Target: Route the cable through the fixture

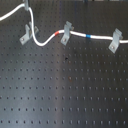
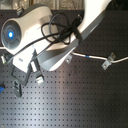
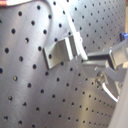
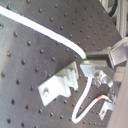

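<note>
We see the cable (image 1: 75,34) running left-right in the first exterior view; our claw (image 4: 86,59) pinches it beside a clip (image 4: 59,84).

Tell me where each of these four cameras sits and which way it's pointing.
First exterior view: above, angled down on the board, cable along it; hardly any robot shows.
Second exterior view: overhead, looking past the arm, which fills it.
First wrist view: on the gripper, close on a clip.
Second wrist view: same clip, gripper pinching the cable.
Both wrist views share clip and gripper.
</note>
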Tool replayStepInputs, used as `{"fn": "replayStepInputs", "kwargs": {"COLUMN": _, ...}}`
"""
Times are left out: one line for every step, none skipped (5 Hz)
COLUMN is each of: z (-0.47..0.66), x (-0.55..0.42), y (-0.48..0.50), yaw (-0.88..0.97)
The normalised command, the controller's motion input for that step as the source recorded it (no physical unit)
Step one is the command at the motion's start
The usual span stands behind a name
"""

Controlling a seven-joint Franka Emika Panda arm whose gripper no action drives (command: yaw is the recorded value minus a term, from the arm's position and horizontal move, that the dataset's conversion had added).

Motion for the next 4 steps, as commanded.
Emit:
{"fn": "replayStepInputs", "kwargs": {"z": 0.16, "x": -0.252, "y": 0.279, "yaw": 0.18}}
{"fn": "replayStepInputs", "kwargs": {"z": 0.15, "x": -0.209, "y": 0.252, "yaw": 0.19}}
{"fn": "replayStepInputs", "kwargs": {"z": 0.00, "x": 0.080, "y": -0.046, "yaw": 0.00}}
{"fn": "replayStepInputs", "kwargs": {"z": -0.11, "x": 0.222, "y": -0.163, "yaw": 0.00}}
